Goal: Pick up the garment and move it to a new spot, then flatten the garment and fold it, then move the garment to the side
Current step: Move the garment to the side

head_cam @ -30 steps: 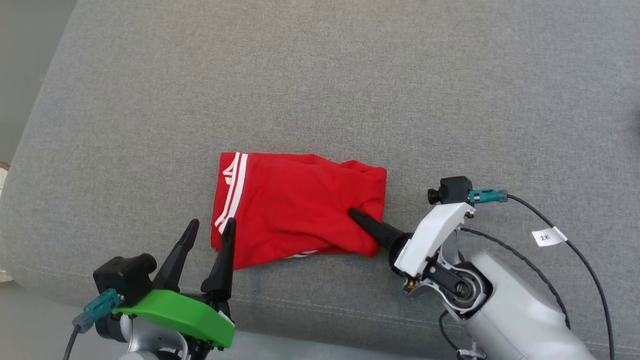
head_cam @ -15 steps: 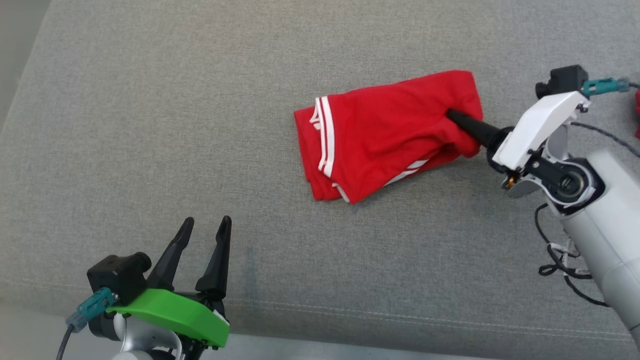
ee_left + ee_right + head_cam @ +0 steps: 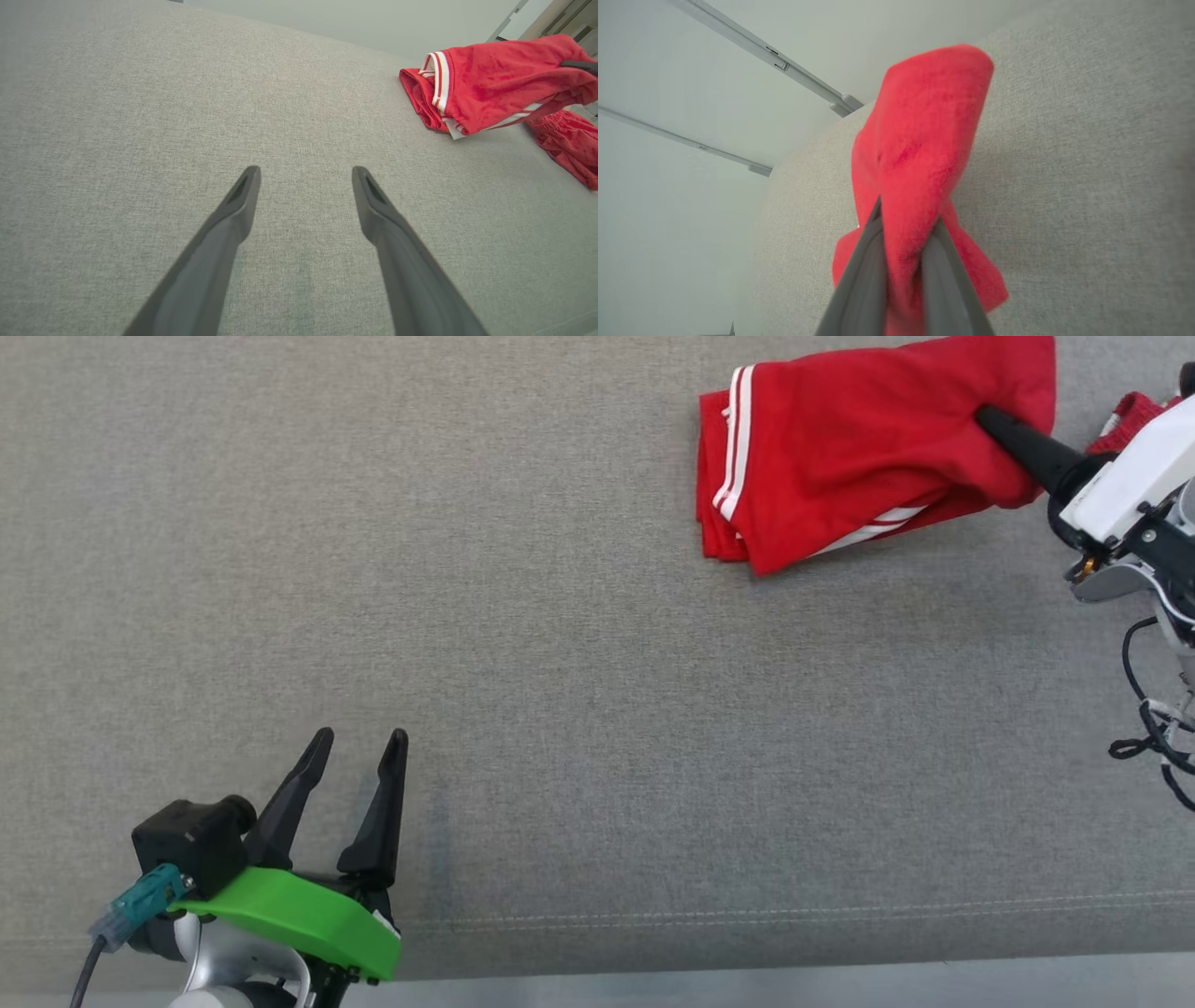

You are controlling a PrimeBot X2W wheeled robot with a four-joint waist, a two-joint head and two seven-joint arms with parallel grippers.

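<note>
The garment (image 3: 859,439), red shorts with white stripes folded into a thick bundle, is at the upper right of the head view, its right end lifted off the grey cushion. My right gripper (image 3: 988,418) is shut on that right end. In the right wrist view the red garment (image 3: 924,140) is pinched between the two fingers of the right gripper (image 3: 906,210) and hangs away from them. My left gripper (image 3: 359,742) stands open at the lower left, far from the cloth, nothing between its fingers. From the left wrist, the garment (image 3: 490,79) lies to the upper right of the left gripper (image 3: 306,172).
A second red piece of clothing (image 3: 565,140) lies just beyond the held one, by the right arm (image 3: 1125,415). The grey cushion (image 3: 560,616) spreads wide between the arms; its front seam (image 3: 747,915) runs along the bottom. Loose cables (image 3: 1148,737) hang at the right.
The right gripper has carried the garment away from the left gripper, to the right and farther back on the cushion. The head camera has also turned. The left gripper stays open.
</note>
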